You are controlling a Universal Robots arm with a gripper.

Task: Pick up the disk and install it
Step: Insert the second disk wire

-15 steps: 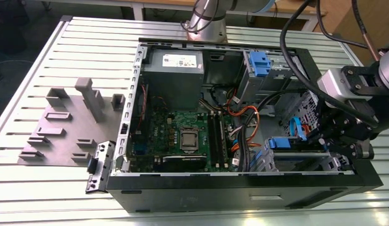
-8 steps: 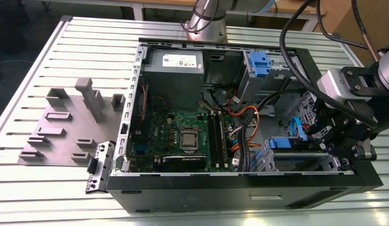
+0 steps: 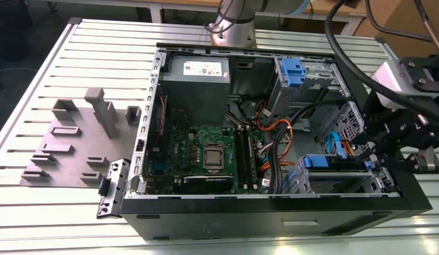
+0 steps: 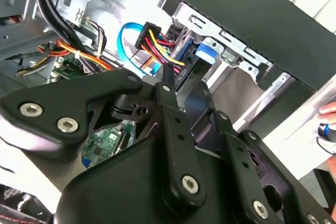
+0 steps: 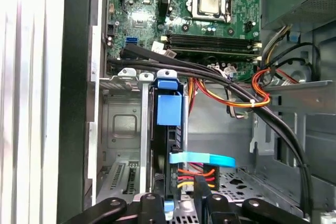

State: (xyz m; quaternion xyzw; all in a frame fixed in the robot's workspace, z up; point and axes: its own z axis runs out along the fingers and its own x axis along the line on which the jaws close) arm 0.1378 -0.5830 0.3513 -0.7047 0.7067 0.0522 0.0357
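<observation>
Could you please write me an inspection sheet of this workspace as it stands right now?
Surface: slatted metal table carrying an open computer case.
Job's things: disk with blue handle, standing on edge in the lower drive bay.
Clutter: grey fixture plate with blocks; loose bracket at the case's corner.
Grippers: gripper at the disk's end, fingers astride it; grip cannot be judged.
Cables: light-blue data cable and red-yellow power plug at the disk; orange bundle beside the motherboard.
Surroundings: power supply, second blue-handled carrier.
</observation>
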